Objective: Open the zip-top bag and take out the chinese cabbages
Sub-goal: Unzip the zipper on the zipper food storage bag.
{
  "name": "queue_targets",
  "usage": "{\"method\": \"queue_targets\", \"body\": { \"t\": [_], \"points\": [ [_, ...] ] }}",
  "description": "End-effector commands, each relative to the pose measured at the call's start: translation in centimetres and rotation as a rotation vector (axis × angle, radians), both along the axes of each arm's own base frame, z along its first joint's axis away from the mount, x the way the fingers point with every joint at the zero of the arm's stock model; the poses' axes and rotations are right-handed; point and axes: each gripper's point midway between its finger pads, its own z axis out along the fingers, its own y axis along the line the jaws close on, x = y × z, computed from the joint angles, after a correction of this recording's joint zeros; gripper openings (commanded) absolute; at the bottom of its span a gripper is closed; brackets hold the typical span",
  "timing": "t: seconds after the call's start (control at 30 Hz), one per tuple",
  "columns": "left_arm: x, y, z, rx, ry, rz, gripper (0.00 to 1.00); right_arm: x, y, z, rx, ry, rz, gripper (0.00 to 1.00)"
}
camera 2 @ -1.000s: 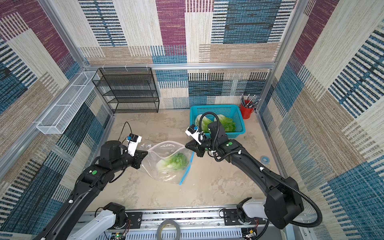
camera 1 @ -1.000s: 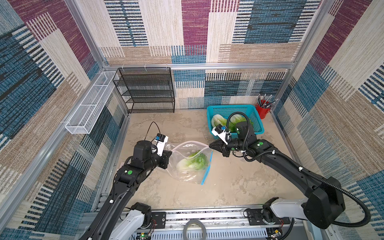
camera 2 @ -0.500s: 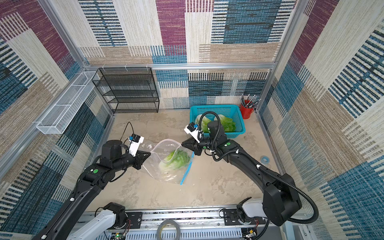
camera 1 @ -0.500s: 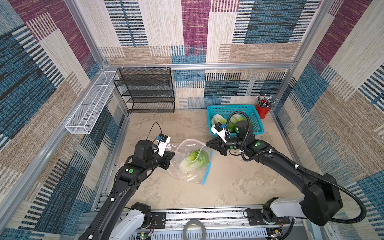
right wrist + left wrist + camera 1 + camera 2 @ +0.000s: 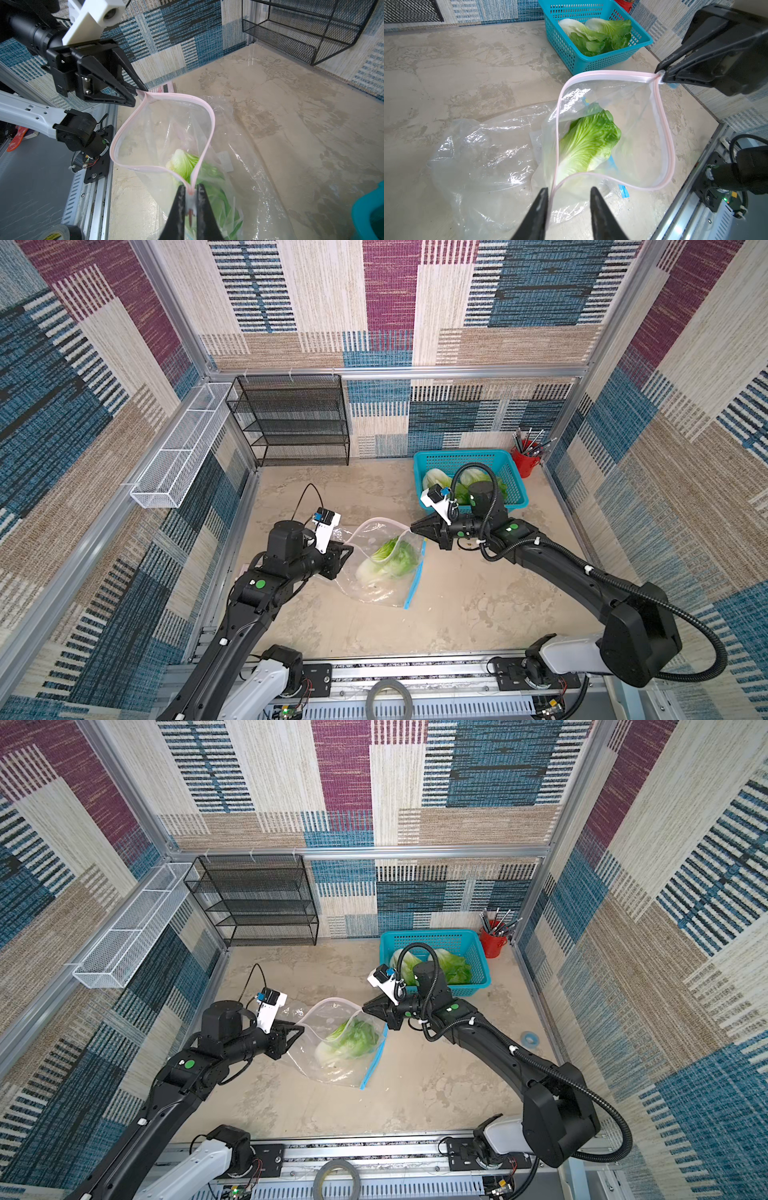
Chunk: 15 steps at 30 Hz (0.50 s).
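Observation:
The clear zip-top bag [image 5: 376, 576] [image 5: 332, 1052] lies on the table with its pink-rimmed mouth held wide. One chinese cabbage [image 5: 390, 560] [image 5: 589, 143] [image 5: 182, 164] lies inside it. Two more cabbages [image 5: 436, 481] [image 5: 457, 969] [image 5: 598, 35] rest in the teal basket [image 5: 461, 456]. My right gripper [image 5: 413, 526] [image 5: 190, 187] is shut on the rim's far corner and holds it up. My left gripper [image 5: 349, 549] [image 5: 569, 188] stands open at the opposite corner. The rim leans against one of its fingers [image 5: 544, 199].
A black wire shelf [image 5: 291, 423] stands at the back wall, and a white wire tray [image 5: 178, 448] hangs on the left wall. A red cup of pencils [image 5: 525, 456] sits beside the basket. A blue tape ring [image 5: 530, 1039] lies at right, and a tape roll [image 5: 388, 697] lies on the front rail.
My left gripper's jaws have come apart, releasing the bag's rim. The right gripper keeps its grip and has shifted slightly toward the left with the bag corner.

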Motion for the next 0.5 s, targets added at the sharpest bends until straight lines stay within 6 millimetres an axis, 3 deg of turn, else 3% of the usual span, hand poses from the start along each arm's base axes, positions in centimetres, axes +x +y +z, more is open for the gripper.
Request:
{"method": "queue_targets", "body": {
  "t": [0.0,0.27,0.47],
  "points": [
    [0.4,0.8,0.4,0.023,-0.024,0.047,0.56,0.2,0.1,0.2,0.004,-0.020,0.003,0.00],
    [0.4,1.8,2.6,0.027,-0.090,0.098,0.75,0.1,0.1,0.3,0.002,-0.022,0.004,0.00],
    [0.3,1.6,4.6,0.006,-0.154,0.087,0.83,0.1,0.1,0.2,-0.001,-0.033,0.010,0.00]
  ]
}}
